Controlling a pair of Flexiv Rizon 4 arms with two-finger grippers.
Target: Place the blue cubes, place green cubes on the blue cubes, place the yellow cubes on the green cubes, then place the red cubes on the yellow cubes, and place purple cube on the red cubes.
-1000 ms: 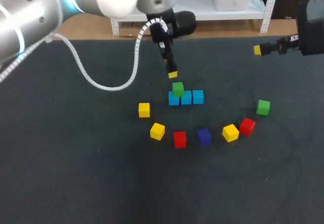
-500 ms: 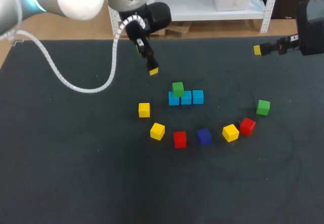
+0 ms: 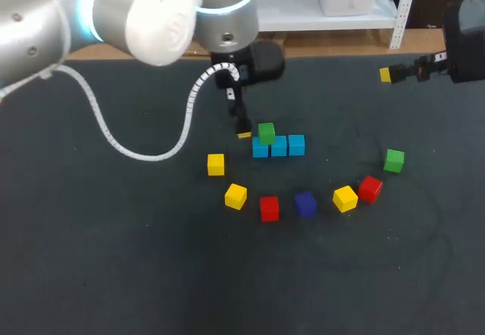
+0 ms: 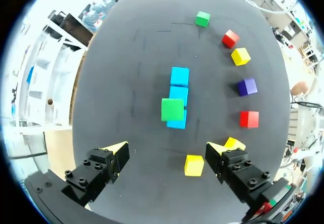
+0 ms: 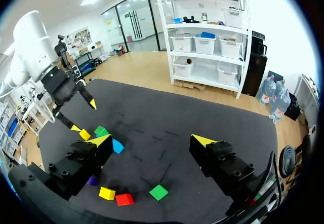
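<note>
Three blue cubes (image 3: 279, 146) lie in a row mid-table, and a green cube (image 3: 266, 133) sits across the left two. My left gripper (image 3: 242, 129) hangs just left of that stack, open and empty. In its wrist view, its fingers (image 4: 117, 153) straddle bare mat short of the green cube (image 4: 172, 109), and a yellow cube (image 4: 194, 165) lies near one fingertip. Yellow cubes (image 3: 216, 164) (image 3: 236, 195) (image 3: 345, 198), red cubes (image 3: 269, 208) (image 3: 370, 189), a purple cube (image 3: 305, 203) and a second green cube (image 3: 393, 161) form an arc in front. My right gripper (image 3: 400, 72) is open, high at the far right.
The black mat (image 3: 114, 259) covers the table, with wide bare room in front of the arc and to the left. My left arm's white cable (image 3: 151, 130) loops over the mat's left half. The right wrist view shows the second green cube (image 5: 158, 192) below its gripper (image 5: 152, 142).
My left gripper swung away to the left of the stack, then came back lower, close beside the green cube. The right arm and all cubes have stayed put.
</note>
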